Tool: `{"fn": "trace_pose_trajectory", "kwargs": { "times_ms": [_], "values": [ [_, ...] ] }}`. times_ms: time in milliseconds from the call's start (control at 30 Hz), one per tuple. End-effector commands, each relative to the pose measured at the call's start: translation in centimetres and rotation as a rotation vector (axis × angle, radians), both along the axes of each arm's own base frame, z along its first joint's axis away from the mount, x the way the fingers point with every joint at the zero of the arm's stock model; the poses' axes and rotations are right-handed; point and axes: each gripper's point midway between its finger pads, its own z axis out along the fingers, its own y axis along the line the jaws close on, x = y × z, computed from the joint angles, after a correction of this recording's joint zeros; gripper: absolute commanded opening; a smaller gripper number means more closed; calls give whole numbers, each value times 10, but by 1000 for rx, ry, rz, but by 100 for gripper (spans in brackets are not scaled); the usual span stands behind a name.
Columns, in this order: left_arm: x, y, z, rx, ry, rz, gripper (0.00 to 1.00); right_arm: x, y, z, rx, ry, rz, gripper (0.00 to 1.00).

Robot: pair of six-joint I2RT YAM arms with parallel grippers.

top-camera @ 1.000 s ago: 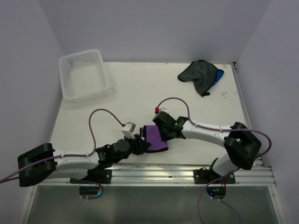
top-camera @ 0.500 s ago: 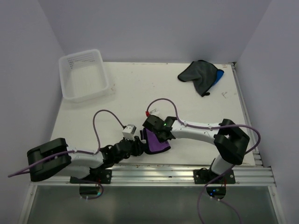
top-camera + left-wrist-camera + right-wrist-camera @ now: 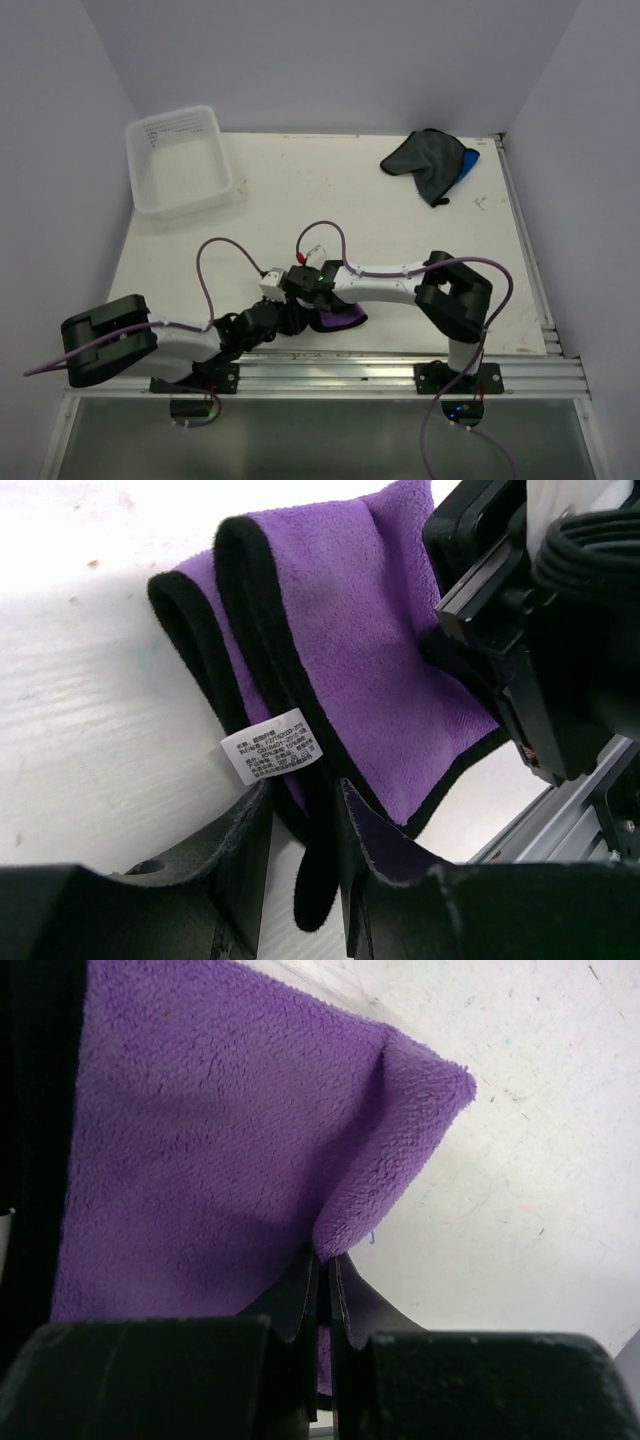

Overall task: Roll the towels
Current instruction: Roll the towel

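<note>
The purple towel [image 3: 342,319] with a black hem lies folded over itself near the table's front edge, mostly hidden under both wrists in the top view. My left gripper [image 3: 300,798] is part open around its folded hem just below the white label [image 3: 273,750]. My right gripper [image 3: 325,1265] is shut on a pinched fold of the purple towel [image 3: 200,1130], low over the table. In the top view the right gripper [image 3: 312,302] sits right against the left gripper [image 3: 293,316]. The dark grey towel [image 3: 425,158] lies crumpled over the blue towel [image 3: 469,160] at the far right corner.
A clear plastic tub [image 3: 228,172] stands at the far left. The right arm's black wrist [image 3: 520,630] crowds close beside the left fingers. The metal rail [image 3: 340,368] runs along the front edge just in front of the towel.
The right arm has swung left, turning its wrist while its fold of the purple towel stays about in place. The towel shows smaller and more bunched. The left jaws have narrowed slightly.
</note>
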Motion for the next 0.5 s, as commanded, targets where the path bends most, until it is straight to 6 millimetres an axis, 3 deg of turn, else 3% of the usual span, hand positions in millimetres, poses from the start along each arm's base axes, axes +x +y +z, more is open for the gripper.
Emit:
{"fn": "trace_pose_trajectory", "kwargs": {
  "times_ms": [0, 167, 233, 267, 333, 467],
  "values": [
    [2, 9, 10, -85, -8, 58, 34, 3, 6, 3, -23, -50, -35, 1],
    [-3, 37, 8, -106, 25, 135, 38, 1, 10, -4, -9, -46, -42, 2],
    [1, 41, 22, -143, 2, 167, 42, -1, 11, -7, -22, -47, -36, 3],
    [0, 46, 18, -116, 16, 182, 43, -1, 11, -8, -29, -48, -34, 5],
    [4, 51, 32, -154, -1, 221, 47, -1, 10, -9, -59, -59, -30, 11],
    [4, 66, 39, -172, 12, 279, 49, -4, 12, -15, -87, -59, -15, 23]
  ]
}}
